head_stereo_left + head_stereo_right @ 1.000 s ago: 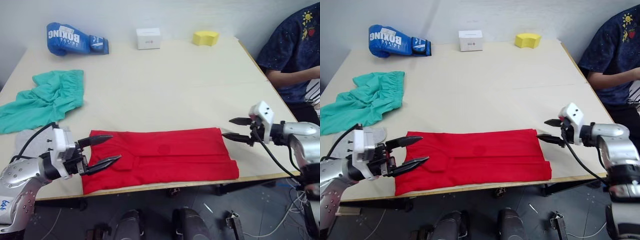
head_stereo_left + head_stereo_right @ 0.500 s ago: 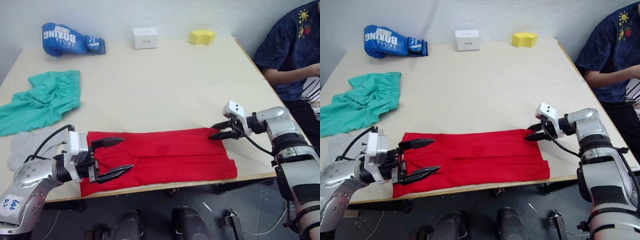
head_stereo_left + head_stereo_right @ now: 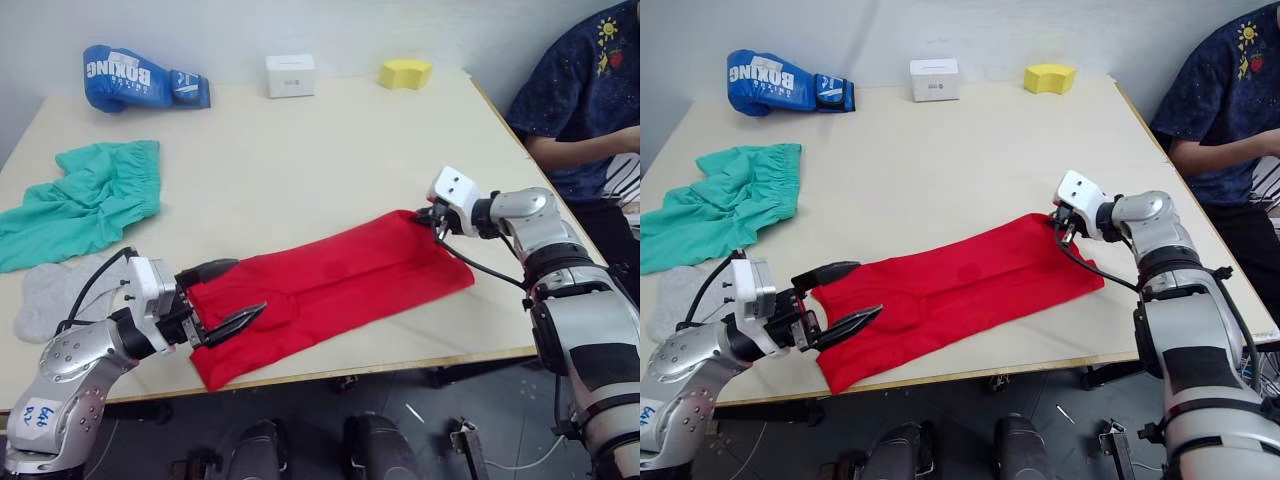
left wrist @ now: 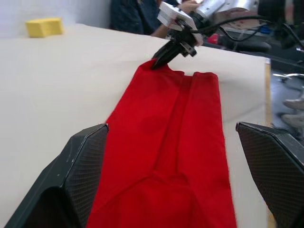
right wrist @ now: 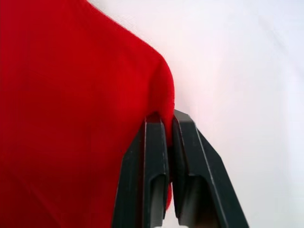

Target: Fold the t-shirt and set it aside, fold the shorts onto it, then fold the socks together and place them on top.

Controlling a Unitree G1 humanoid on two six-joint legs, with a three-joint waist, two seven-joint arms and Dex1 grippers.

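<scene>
The red t-shirt (image 3: 340, 285), folded into a long strip, lies slanted across the table's front part. My right gripper (image 3: 428, 218) is shut on its far right corner, and the cloth is pinched between the fingers (image 5: 154, 142). My left gripper (image 3: 248, 285) is open, its fingers spread over the shirt's left end with red cloth (image 4: 190, 156) between them. The teal shorts (image 3: 85, 200) lie crumpled at the left. The grey socks (image 3: 45, 295) sit below them, partly behind my left arm.
A blue boxing glove (image 3: 140, 75), a white box (image 3: 290, 75) and a yellow sponge (image 3: 405, 72) stand along the table's far edge. A person (image 3: 585, 90) sits at the right side. The shirt's left end lies close to the table's front edge (image 3: 400, 362).
My right gripper has shut on the shirt's right corner and drawn it away from the front edge, so the strip now lies slanted. The left gripper stays open at the left end.
</scene>
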